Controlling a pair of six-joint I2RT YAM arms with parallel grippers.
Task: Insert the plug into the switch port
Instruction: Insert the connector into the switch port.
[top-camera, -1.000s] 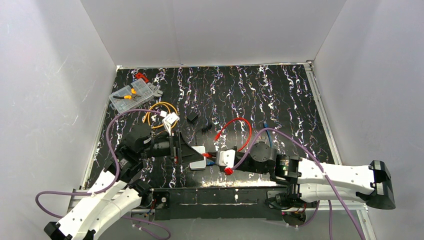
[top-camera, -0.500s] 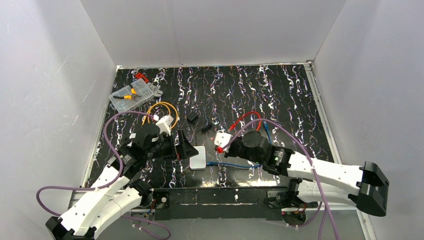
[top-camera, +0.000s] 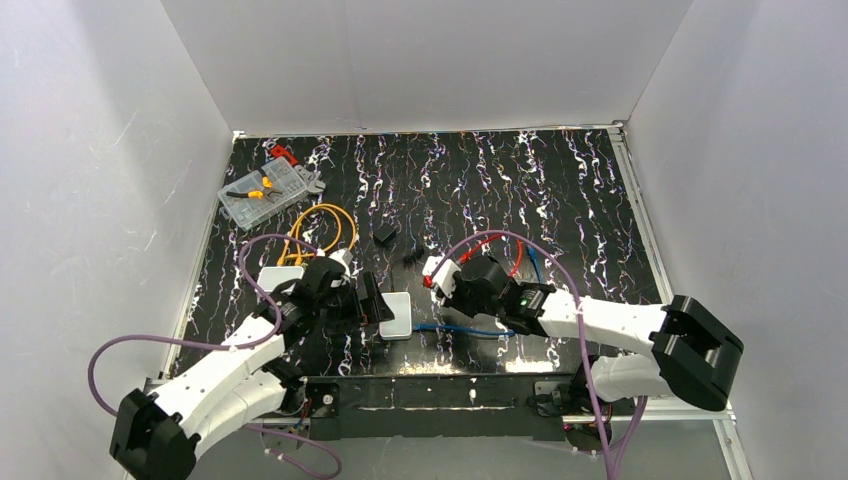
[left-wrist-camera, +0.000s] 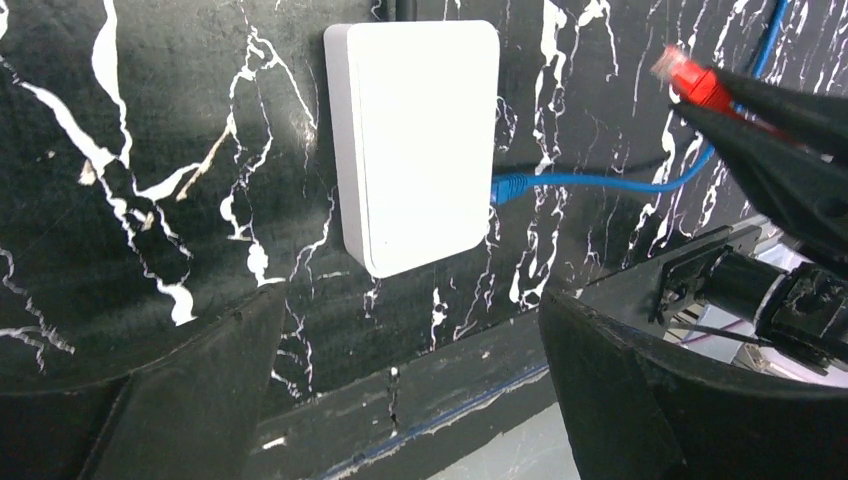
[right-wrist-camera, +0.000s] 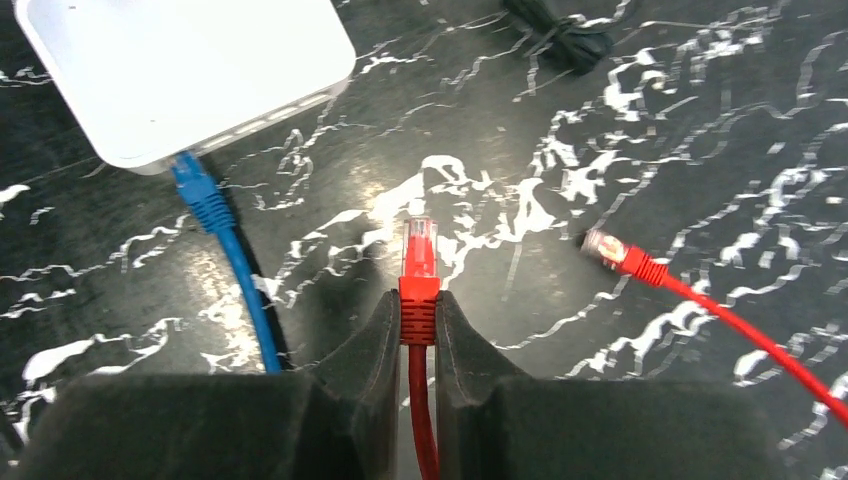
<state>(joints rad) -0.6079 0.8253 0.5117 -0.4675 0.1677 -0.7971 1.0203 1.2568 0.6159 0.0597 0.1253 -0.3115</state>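
Note:
The switch (top-camera: 397, 315) is a pale flat box lying on the black marbled mat, also in the left wrist view (left-wrist-camera: 415, 140) and the right wrist view (right-wrist-camera: 180, 70). A blue cable (left-wrist-camera: 600, 185) is plugged into its right edge. My right gripper (right-wrist-camera: 418, 300) is shut on the red plug (right-wrist-camera: 419, 265) and holds it just right of the switch, pointing past the blue plug (right-wrist-camera: 195, 185). It shows in the top view (top-camera: 440, 278). My left gripper (left-wrist-camera: 410, 300) is open and empty, just left of the switch (top-camera: 375, 298).
The red cable's other end (right-wrist-camera: 610, 250) lies loose on the mat. A smaller white box (top-camera: 282, 278) sits by the left arm. An orange cable (top-camera: 320, 225), a clear parts case (top-camera: 262, 190) and small black pieces (top-camera: 385, 233) lie further back. A black rail (top-camera: 430, 390) runs along the near edge.
My right gripper has carried the red plug back and rightward. My left gripper has drawn back off the switch, and the left arm's swing uncovered the smaller white box.

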